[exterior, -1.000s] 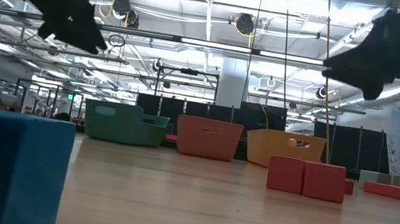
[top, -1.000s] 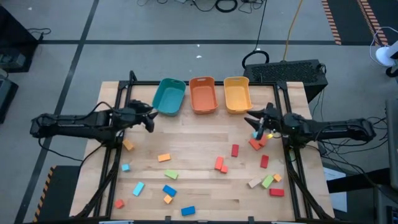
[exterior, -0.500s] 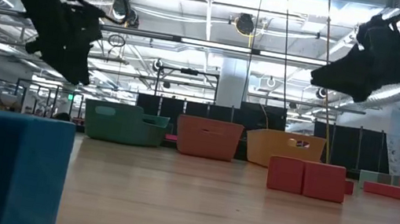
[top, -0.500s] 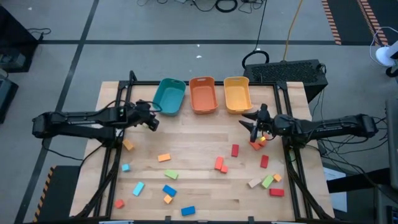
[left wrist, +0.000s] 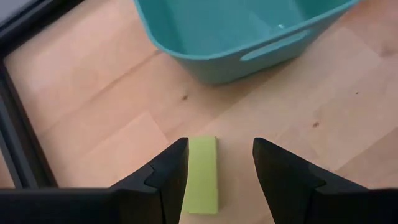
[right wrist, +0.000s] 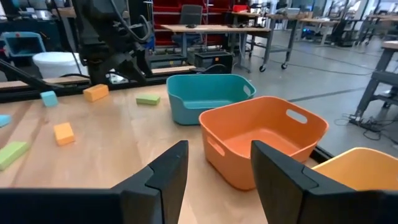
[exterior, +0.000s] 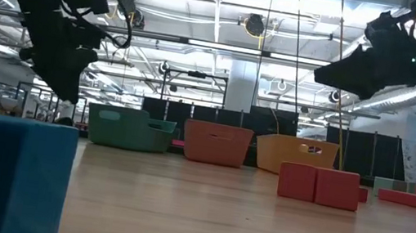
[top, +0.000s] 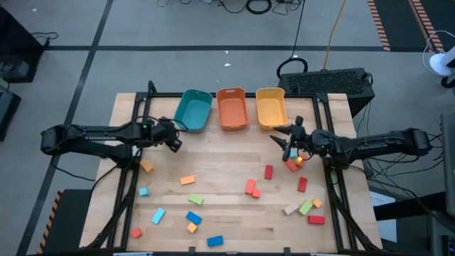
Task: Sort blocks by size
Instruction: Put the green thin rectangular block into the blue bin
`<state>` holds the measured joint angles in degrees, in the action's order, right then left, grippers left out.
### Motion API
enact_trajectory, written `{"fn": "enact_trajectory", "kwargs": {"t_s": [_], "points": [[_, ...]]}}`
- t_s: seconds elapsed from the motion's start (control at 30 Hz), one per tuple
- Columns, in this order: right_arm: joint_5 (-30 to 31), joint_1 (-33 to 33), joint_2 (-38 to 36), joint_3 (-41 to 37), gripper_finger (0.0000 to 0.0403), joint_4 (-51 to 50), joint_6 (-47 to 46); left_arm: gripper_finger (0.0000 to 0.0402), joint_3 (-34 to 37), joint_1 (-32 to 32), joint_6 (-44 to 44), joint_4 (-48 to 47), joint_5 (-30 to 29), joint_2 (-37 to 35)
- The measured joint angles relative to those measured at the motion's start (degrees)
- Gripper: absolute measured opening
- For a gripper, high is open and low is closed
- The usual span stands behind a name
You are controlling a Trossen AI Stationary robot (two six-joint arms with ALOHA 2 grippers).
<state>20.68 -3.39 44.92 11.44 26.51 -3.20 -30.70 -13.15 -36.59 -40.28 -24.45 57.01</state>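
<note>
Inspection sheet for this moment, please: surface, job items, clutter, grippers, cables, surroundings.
Surface: wooden table, bare between the arms.
Job's things: coloured blocks lie scattered over the near half; a light green block lies on the wood in front of the teal bin; the teal bin, orange bin and yellow bin show no blocks inside as far as the views reach.
Clutter: nothing seen.
Grippers: left gripper open, over the green block, holding nothing. Right gripper open, empty, near the yellow bin.
Cables: leads on the floor behind the table.
Surroundings: workshop benches in the right wrist view.
</note>
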Motion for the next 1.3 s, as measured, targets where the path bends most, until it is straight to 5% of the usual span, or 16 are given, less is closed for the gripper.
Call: {"fn": "enact_trajectory", "kwargs": {"t_s": [0.23, 0.63, 1.3], "points": [[-0.43, -1.91, 5.9, 0.0, 0.016, 2.59, -0.55, 0.0202, 0.0, -3.2, -5.06, -4.66, 4.72, 0.0], [-4.61, -2.15, 11.16, 0.0, 0.021, 5.1, -6.97, 0.0309, 0.0, -9.63, -0.38, -5.09, 8.07, 0.57], [-8.87, -2.13, 11.14, -0.02, 0.0211, 7.03, -10.95, 0.0312, 0.78, -12.08, 4.56, 1.78, 12.53, 16.03]]}}
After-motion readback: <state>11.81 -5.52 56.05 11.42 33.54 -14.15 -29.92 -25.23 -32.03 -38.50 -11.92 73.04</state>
